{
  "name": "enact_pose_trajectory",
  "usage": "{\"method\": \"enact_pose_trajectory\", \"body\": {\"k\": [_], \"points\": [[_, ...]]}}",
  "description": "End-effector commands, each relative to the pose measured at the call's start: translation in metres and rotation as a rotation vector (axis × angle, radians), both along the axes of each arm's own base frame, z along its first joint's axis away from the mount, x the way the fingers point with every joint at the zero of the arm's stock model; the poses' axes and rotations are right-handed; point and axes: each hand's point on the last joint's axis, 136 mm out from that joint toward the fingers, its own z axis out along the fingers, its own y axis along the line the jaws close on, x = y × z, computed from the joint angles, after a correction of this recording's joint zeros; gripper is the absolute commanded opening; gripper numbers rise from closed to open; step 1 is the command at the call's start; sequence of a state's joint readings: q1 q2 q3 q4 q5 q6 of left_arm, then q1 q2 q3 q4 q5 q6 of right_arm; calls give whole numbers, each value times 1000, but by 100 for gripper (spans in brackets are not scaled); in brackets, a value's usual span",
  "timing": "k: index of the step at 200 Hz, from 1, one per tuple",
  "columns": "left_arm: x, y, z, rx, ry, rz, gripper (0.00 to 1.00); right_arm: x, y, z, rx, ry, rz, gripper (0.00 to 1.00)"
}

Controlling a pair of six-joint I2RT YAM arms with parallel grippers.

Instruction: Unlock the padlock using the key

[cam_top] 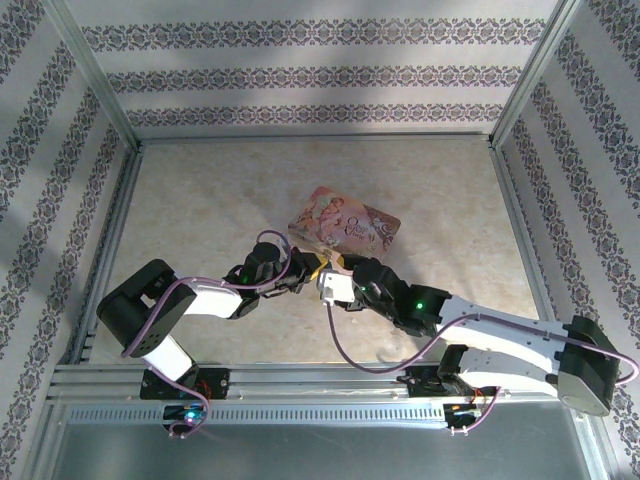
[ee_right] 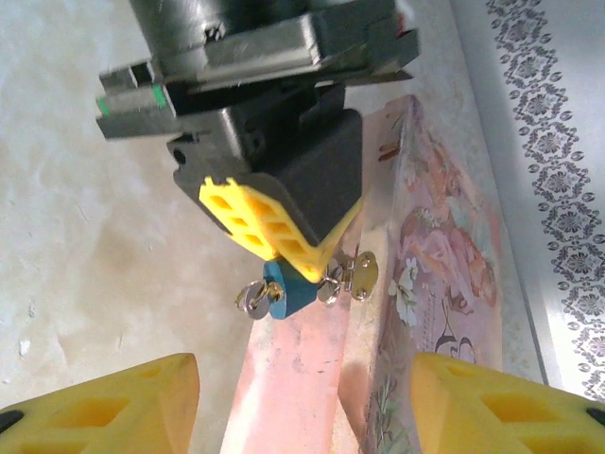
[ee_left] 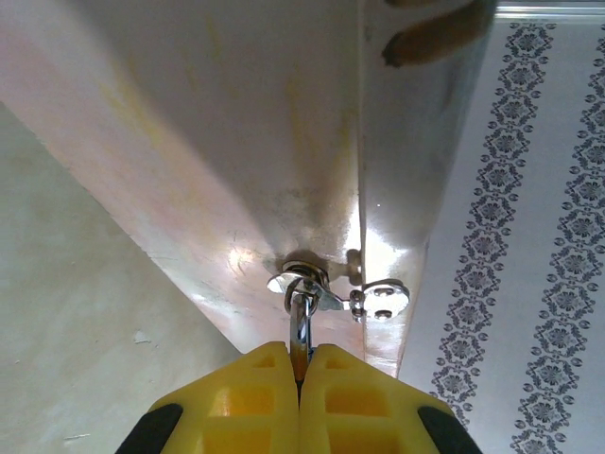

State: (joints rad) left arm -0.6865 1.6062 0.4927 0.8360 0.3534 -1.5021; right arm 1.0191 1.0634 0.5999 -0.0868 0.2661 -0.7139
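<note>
L gripper point(ee_right: 301, 263) is clamped tight on padlock point(ee_right: 286, 291) at pink tin point(ee_right: 425, 284) hasp point(ee_right: 357, 276), steadying it. Key point(ee_right: 252, 300) sits on padlock's side away from tin. R gripper point(ee_right: 307, 407) gapes wide, empty, near tin, prob. lining up for key.

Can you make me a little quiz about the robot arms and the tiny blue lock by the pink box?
1. True or false: the right gripper is shut.
2. What is the left gripper pinching? A the padlock; B the table; C nothing.
3. Fill in: the padlock sits right beside the pink ____.

Key: 1 false, its yellow fingers stand wide apart; 2 A; 3 tin.
</note>
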Motion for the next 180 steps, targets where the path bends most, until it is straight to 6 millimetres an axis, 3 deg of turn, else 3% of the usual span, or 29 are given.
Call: {"method": "enact_pose_trajectory", "body": {"k": [1, 77, 180], "points": [[0, -5, 23, -46, -39, 0, 0, 3, 1, -9, -79, -46, 27, 60], [0, -7, 27, -53, -32, -6, 0, 8, 19, -39, -108, 15, 47, 47], [1, -10, 27, -61, -24, -12, 0, 20, 20, -50, -80, 23, -4, 31]]}}
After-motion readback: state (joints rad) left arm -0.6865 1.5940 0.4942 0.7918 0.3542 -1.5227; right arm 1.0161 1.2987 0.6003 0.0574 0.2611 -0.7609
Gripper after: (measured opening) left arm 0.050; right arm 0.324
